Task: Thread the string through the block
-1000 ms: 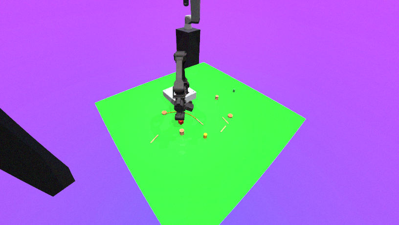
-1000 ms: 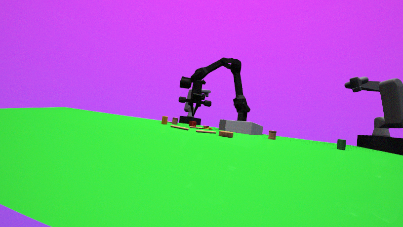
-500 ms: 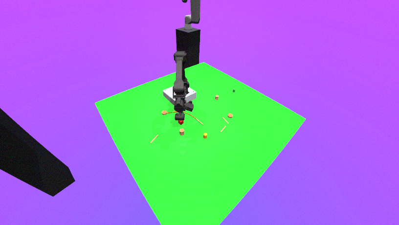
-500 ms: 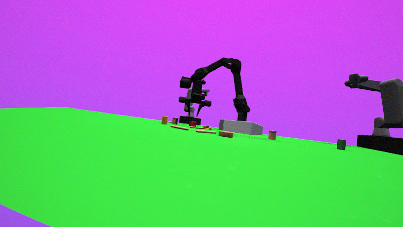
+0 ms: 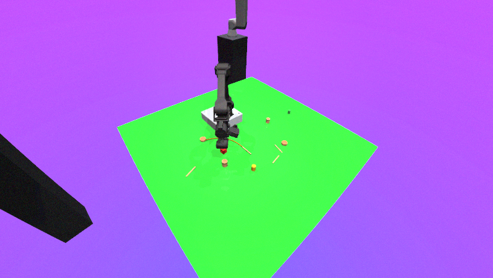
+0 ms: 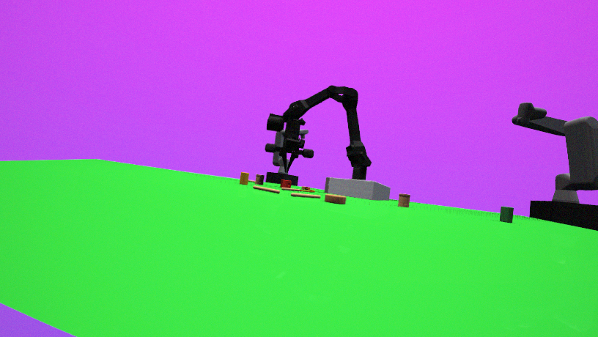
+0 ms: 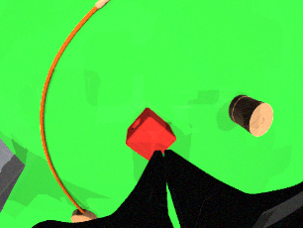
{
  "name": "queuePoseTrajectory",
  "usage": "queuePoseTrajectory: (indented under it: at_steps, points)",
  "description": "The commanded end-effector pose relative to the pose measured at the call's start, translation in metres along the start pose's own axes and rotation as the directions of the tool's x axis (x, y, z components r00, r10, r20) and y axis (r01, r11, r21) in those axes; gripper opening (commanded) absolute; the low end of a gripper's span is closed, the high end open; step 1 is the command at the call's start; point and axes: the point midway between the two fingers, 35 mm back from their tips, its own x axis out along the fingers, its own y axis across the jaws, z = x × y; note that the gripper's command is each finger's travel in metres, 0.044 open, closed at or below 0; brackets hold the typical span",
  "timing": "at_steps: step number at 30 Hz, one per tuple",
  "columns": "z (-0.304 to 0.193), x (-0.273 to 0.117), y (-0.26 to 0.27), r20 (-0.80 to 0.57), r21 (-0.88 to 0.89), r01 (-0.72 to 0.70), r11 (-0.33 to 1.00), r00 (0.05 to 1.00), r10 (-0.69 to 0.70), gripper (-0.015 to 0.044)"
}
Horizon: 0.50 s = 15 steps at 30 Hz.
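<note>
The red block (image 5: 223,151) (image 6: 286,183) (image 7: 151,134) stands on the table, with a hole opening on its upper-left side in the wrist view. My gripper (image 6: 286,171) (image 7: 162,157) is shut and empty, above the block, with its tips over the block's near edge in the wrist view. The orange string (image 5: 234,141) (image 7: 42,114) curves from the round button (image 5: 203,139) (image 7: 83,216) past the block, outside it. The stick (image 5: 246,150) on its free end lies on the table; only its start (image 7: 102,3) shows in the wrist view.
A wooden cylinder (image 5: 225,163) (image 7: 260,119) stands near the block, a yellow one (image 5: 254,167) (image 6: 244,179) farther off. Loose sticks lie left (image 5: 190,171) and right (image 5: 278,148) (image 5: 276,159), near a loose disc (image 5: 284,142) (image 6: 335,199). A green cylinder (image 5: 289,112) (image 6: 506,215) is farther back.
</note>
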Motion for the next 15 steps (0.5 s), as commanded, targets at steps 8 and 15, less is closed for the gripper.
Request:
queuePoseTrajectory:
  at_steps: [8, 15]
  points:
    - [0.0, 0.0, 0.0, 0.0, 0.0, 0.0, 1.0, 1.0, 0.0, 0.0]
    - [0.052, -0.001, 0.012, 0.003, 0.343, -0.001, 0.939, 1.0, 0.0, 0.0184]
